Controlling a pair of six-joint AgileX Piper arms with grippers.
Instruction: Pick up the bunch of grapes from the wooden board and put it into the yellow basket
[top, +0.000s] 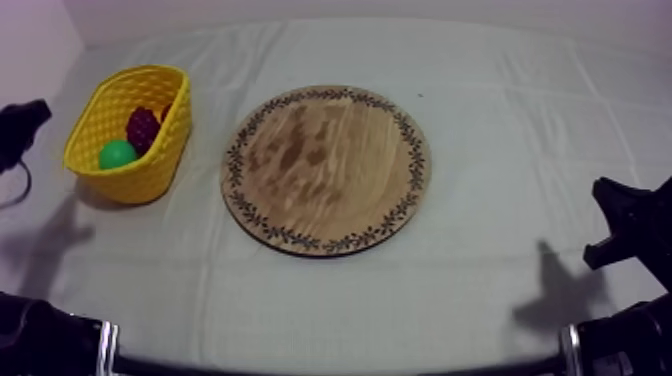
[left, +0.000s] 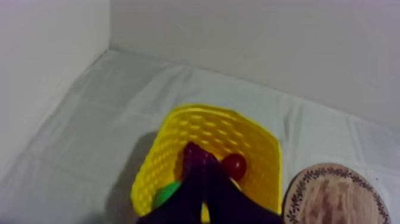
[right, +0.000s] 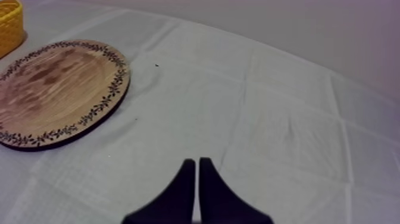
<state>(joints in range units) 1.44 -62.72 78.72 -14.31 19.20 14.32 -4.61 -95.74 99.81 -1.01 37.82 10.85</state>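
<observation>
Since the bunch of grapes (top: 143, 128) lies inside the yellow basket (top: 165, 160), beside a green fruit (top: 117, 154) and a small red fruit (left: 235, 165), we judge the job done, so any remaining risk comes from our own arms. Our left gripper (left: 202, 173), fingers pressed together on nothing, hangs near the basket on the side away from the wooden board (top: 325, 170). A careless swing could clip the rim and tip or shove that light basket, spilling the grapes. Our right gripper (right: 196, 164), likewise closed and empty, sits well beyond the bare board and threatens nothing.
</observation>
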